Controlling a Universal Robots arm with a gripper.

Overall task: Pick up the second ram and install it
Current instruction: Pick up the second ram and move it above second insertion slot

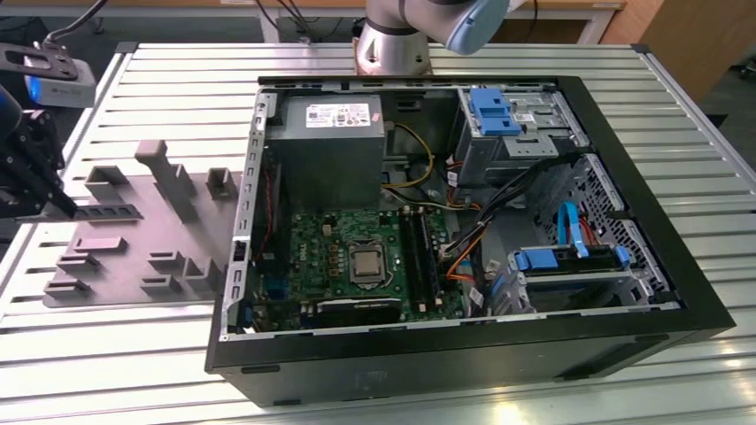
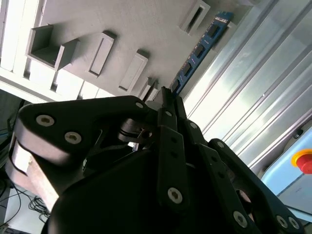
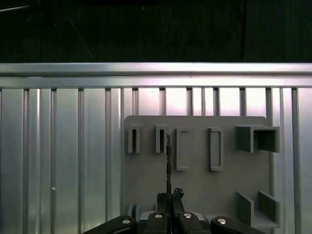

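The second ram [image 2: 197, 51] is a narrow blue board with black chips, and it sticks out from between my gripper's black fingers. My gripper [image 2: 165, 95] is shut on one end of it. In the first wrist view the ram [image 3: 168, 156] appears edge-on as a thin dark line over the grey fixture plate [image 3: 195, 175], with my gripper [image 3: 169, 196] closed at its near end. In the exterior view my gripper [image 1: 65, 209] is at the far left, holding the dark ram [image 1: 109, 212] level over the grey fixture plate [image 1: 142, 257].
An open black computer case [image 1: 473, 354] lies on the slatted metal table [image 1: 95, 354], on the exterior view's right of the fixture. Long black memory slots [image 1: 416, 257] run beside the processor socket [image 1: 365, 263]. Cables and blue drive brackets [image 1: 567, 258] fill the case's right side. The arm's base [image 1: 390, 44] stands behind the case.
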